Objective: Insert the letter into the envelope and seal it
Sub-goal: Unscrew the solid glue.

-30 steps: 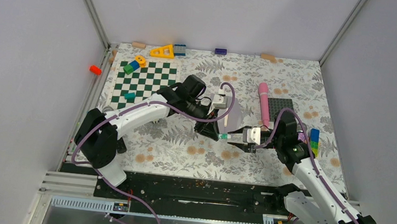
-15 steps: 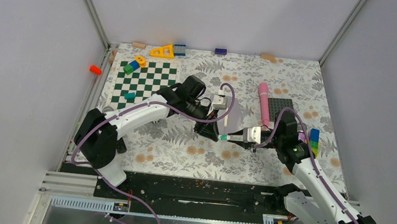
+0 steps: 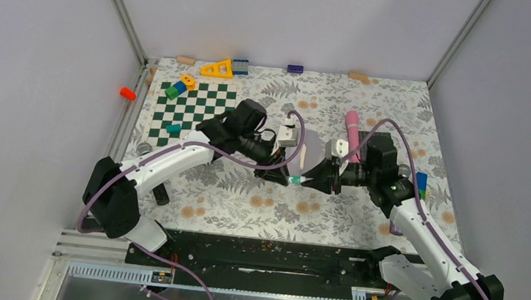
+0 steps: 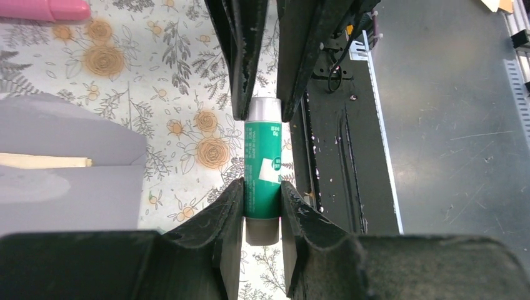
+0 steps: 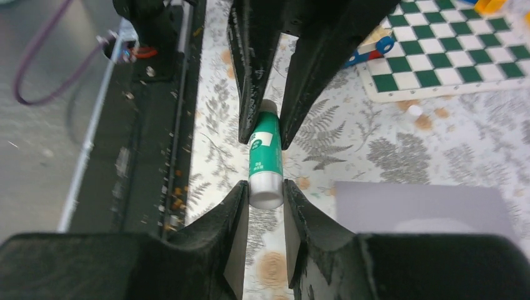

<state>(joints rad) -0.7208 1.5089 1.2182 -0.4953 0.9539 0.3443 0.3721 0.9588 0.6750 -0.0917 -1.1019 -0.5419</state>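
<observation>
The right gripper (image 5: 265, 187) has swung in and is now pinching the silver cap of the green plastic glue stick (image 4: 262, 169). The left gripper (image 4: 262, 192) is clamping its body. The pale lavender paper envelope (image 3: 314, 149) is lying flat just beside them, holding a cream letter (image 4: 44, 161).

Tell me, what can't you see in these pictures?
- Top view: the left arm covers part of the envelope.
- Left wrist view: the picture's edge cuts the envelope off, so its inside stays unseen.
- Both wrist views: the glue stick label is too small to read; the left gripper and right gripper cover its sides.
</observation>
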